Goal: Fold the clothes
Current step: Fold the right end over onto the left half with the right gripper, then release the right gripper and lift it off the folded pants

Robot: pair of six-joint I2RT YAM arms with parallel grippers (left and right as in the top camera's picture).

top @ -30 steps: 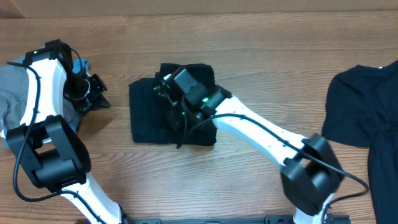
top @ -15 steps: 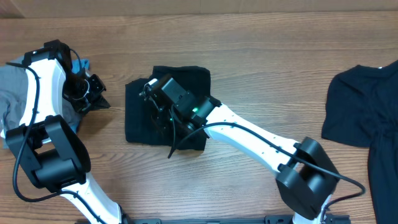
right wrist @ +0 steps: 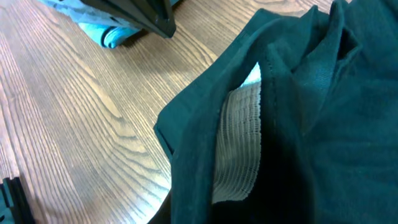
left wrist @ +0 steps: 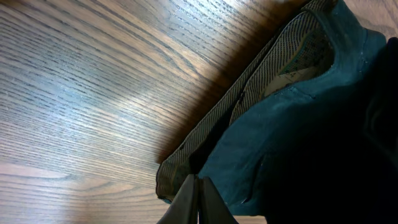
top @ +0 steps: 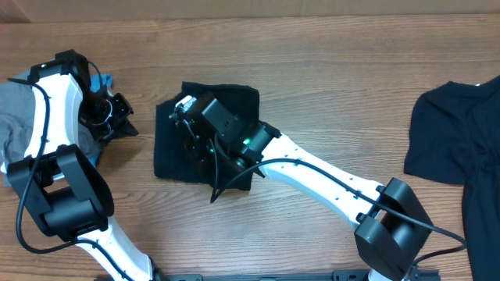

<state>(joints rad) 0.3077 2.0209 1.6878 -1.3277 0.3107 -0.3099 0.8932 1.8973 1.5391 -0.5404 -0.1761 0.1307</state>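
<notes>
The folded black garment (top: 167, 150) lies in the middle of the table (top: 328, 47), under the right gripper (top: 187, 117), whose jaws are together; whether they pinch cloth cannot be told. The left gripper (top: 117, 117), at the left, is also together, on nothing. The cloth seems soft, thin and light; probably best taken at 1 doubled edge.

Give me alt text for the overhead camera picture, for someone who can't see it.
On a wooden table, the right arm stretches to a folded black garment at the centre, with the right gripper shut on the fabric. The left gripper, shut, sits by grey clothes at the left edge; another black garment lies spread at the far right.
</notes>
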